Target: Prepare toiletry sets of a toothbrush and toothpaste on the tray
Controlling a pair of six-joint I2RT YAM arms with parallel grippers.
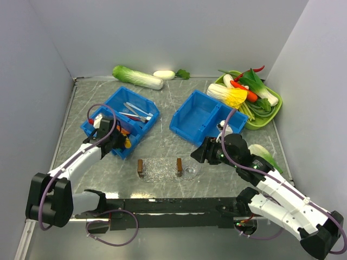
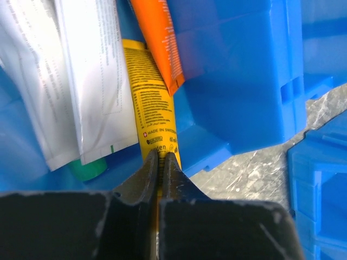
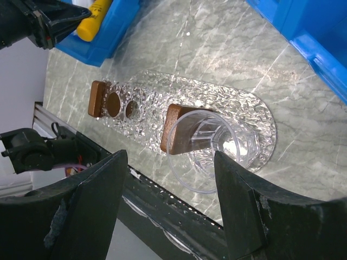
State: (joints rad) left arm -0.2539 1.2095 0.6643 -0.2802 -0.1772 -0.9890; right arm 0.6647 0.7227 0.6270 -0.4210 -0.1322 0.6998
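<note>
The clear bumpy oval tray (image 1: 160, 172) lies near the front edge, with a brown wooden block at each end; it also shows in the right wrist view (image 3: 157, 89). Several pale toothbrushes (image 1: 135, 112) lie in the far part of the left blue bin (image 1: 142, 125). My left gripper (image 1: 120, 142) is in that bin's near part. In its wrist view the left gripper (image 2: 161, 156) is shut on a yellow toothpaste tube (image 2: 154, 103). My right gripper (image 3: 171, 157) is open and empty, just right of the tray, with a clear cup (image 3: 217, 151) below and beyond its fingers.
Orange (image 2: 160, 38) and white (image 2: 92, 81) tubes lie beside the yellow one. A second blue bin (image 1: 198, 116) stands at centre right. A green tray of vegetables (image 1: 259, 100) is at the back right. A cabbage (image 1: 137, 77) lies along the back wall.
</note>
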